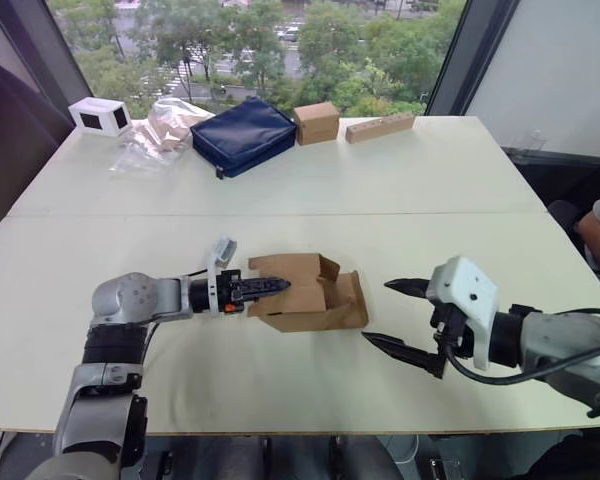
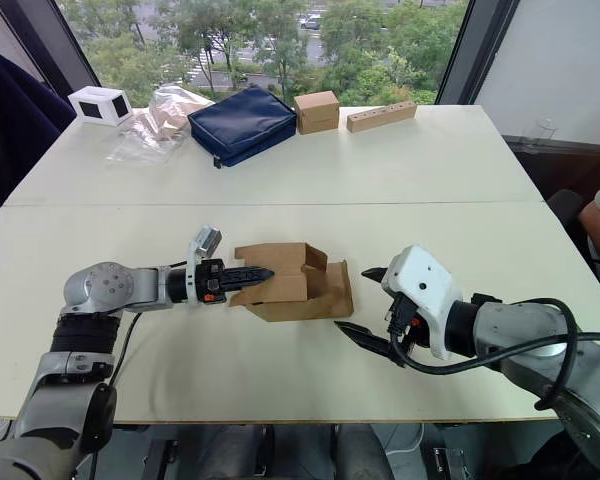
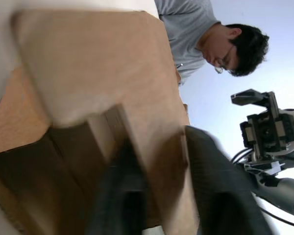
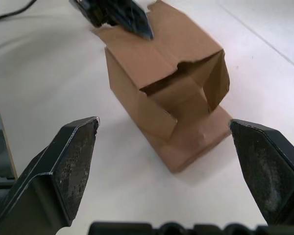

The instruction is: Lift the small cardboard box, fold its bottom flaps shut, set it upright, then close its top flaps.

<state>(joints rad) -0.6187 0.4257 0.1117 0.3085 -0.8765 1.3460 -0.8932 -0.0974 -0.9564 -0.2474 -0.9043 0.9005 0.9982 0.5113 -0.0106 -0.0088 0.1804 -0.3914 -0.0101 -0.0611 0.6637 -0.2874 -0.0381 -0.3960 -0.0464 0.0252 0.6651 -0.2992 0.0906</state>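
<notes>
Big white table, w/ the small cardboard box lying on its side near the front edge, between both arms. Its open end faces the right arm, one flap flat on the table. Left claw is pinched on the box's wall at the near end, one finger inside, one outside. Right claw hangs just beside the open end, fingers spread wide, holding nothing.

Left pincer fingertips blurred against box
</notes>
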